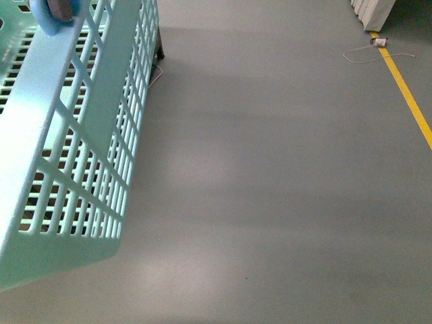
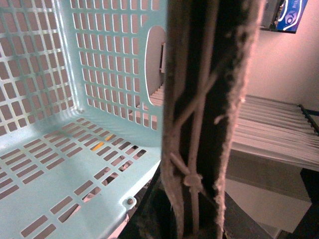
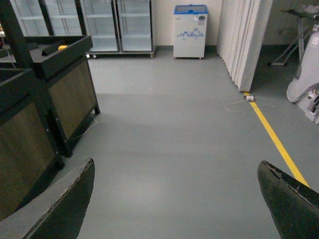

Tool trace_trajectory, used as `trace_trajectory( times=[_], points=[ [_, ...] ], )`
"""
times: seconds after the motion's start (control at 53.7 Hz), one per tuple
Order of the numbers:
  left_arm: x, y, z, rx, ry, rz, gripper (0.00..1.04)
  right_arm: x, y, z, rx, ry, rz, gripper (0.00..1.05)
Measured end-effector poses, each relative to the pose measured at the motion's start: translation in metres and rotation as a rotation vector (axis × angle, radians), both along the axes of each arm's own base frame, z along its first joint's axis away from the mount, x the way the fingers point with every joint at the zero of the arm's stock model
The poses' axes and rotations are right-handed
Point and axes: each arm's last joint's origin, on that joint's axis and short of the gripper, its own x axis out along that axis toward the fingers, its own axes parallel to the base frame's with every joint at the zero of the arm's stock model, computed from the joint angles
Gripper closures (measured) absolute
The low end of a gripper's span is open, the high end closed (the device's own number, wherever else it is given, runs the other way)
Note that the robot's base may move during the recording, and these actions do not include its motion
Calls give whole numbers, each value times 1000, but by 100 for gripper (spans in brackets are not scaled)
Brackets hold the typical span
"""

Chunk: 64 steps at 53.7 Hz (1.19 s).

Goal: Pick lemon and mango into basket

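The light blue-green basket hangs tilted at the left of the front view, lifted above the grey floor. A brown piece shows at its top corner. In the left wrist view its slotted floor and walls look empty. My left gripper is shut on the basket; its dark, worn fingers run up the middle of that view. My right gripper is open and empty above bare floor. No lemon or mango shows clearly. A small yellow thing lies on a dark stand, too small to name.
A dark wooden display stand is at the left of the right wrist view. Glass-door fridges, a small white freezer and a white folding partition stand at the back. A yellow floor line runs along the right.
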Motion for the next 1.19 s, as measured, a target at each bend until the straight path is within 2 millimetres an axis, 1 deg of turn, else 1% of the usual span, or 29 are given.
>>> trace_trajectory(
  times=[1.192],
  points=[
    [-1,-1,1,0,-5,-2,98,0,0,0,0,-1,1,9]
  ],
)
